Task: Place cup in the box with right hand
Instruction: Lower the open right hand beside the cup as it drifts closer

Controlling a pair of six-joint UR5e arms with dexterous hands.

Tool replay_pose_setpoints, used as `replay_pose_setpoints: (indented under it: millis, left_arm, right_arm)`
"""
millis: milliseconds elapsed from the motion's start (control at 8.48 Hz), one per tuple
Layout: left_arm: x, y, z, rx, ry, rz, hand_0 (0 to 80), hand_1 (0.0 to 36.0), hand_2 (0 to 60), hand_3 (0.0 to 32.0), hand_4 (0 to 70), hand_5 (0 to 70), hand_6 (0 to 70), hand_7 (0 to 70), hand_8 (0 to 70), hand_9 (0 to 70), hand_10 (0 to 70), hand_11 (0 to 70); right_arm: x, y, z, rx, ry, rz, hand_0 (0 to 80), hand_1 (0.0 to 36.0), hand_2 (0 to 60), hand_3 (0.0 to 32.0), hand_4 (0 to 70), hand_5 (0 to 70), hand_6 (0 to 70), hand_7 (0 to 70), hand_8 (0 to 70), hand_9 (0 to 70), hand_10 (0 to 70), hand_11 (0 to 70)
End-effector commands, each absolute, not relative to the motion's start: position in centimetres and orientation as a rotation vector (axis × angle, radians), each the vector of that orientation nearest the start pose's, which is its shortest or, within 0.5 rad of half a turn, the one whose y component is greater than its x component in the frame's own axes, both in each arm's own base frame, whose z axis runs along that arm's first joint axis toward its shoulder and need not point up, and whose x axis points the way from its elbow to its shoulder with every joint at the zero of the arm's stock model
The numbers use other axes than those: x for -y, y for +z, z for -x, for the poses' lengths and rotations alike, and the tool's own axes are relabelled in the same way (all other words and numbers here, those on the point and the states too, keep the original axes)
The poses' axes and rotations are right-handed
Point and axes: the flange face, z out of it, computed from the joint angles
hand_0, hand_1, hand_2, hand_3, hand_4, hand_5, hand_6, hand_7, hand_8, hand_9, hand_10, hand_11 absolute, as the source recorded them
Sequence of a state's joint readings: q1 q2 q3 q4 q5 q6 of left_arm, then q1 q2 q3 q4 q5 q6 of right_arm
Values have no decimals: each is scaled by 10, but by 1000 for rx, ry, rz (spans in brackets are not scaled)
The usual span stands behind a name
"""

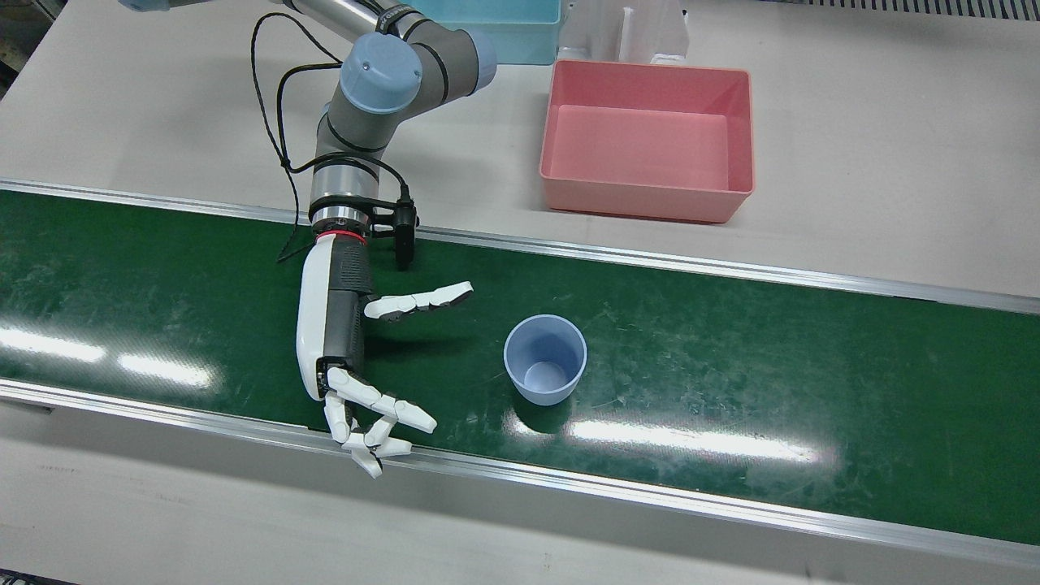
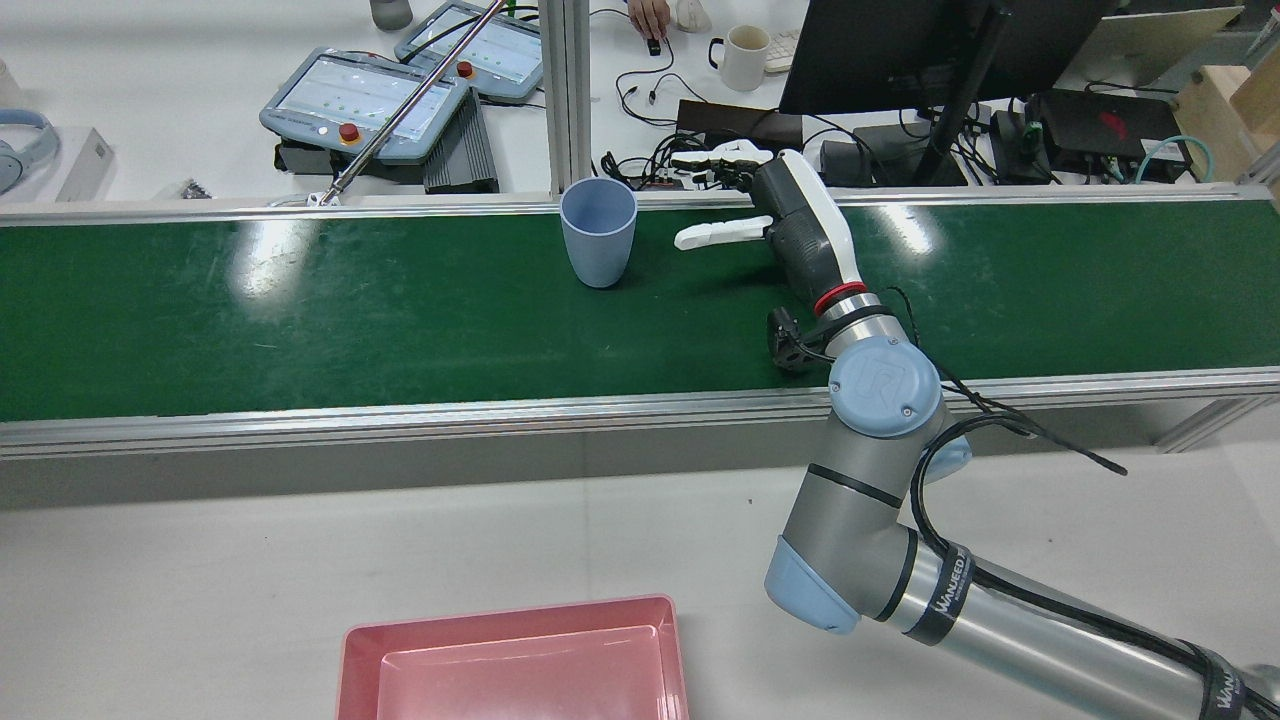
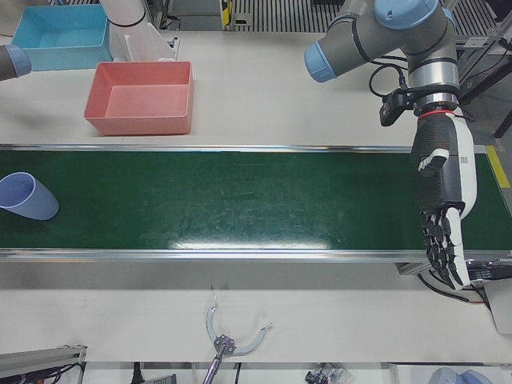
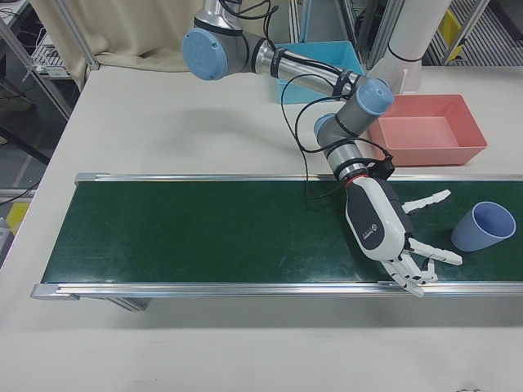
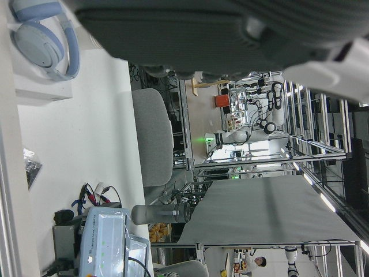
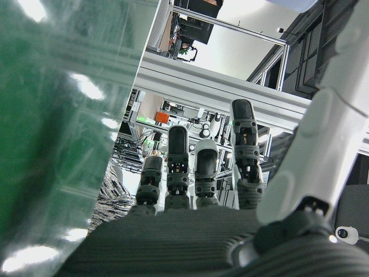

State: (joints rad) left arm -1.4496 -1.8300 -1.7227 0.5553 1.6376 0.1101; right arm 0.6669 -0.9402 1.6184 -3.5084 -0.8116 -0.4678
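We see the pale blue plastic cup standing upright on the green conveyor belt, nothing touching it. Our white-and-grey right hand hovers just beside it, fingers spread wide and empty, palm facing the cup. The pink rectangular plastic box sits on the white table beyond the belt. Our left hand hangs over the belt's far end, fingers extended and empty.

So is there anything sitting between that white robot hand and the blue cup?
No. In the front view only bare green belt separates the right hand from the cup; the rear view shows the same gap.
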Motion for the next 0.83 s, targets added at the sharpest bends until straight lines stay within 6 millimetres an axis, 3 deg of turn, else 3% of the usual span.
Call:
replay_pose_setpoints:
  millis: [0, 118, 236, 708]
  left_arm:
    - [564, 530, 59, -1924, -2202, 85, 0, 0, 0, 0, 0, 0, 0, 0, 0, 0, 0, 0]
    - [564, 530, 59, -1922, -2200, 85, 0, 0, 0, 0, 0, 0, 0, 0, 0, 0, 0, 0]
    - [564, 530, 59, -1923, -2201, 84, 0, 0, 0, 0, 0, 0, 0, 0, 0, 0, 0, 0]
    - [564, 530, 59, -1922, -2200, 85, 0, 0, 0, 0, 0, 0, 0, 0, 0, 0, 0, 0]
  right_arm:
    - [563, 331, 393, -2657, -2070, 168, 547, 116, 0, 0, 312, 76, 154, 700, 247, 361, 139, 209]
    - [562, 330, 393, -2658, -2068, 167, 575, 148, 0, 0, 308, 85, 157, 700, 250, 364, 141, 213]
    - [562, 330, 393, -2658, -2069, 169, 586, 156, 0, 0, 300, 87, 156, 700, 250, 363, 138, 209]
    - [562, 312, 404, -2681, -2044, 172, 568, 128, 0, 0, 316, 80, 154, 700, 248, 364, 135, 203]
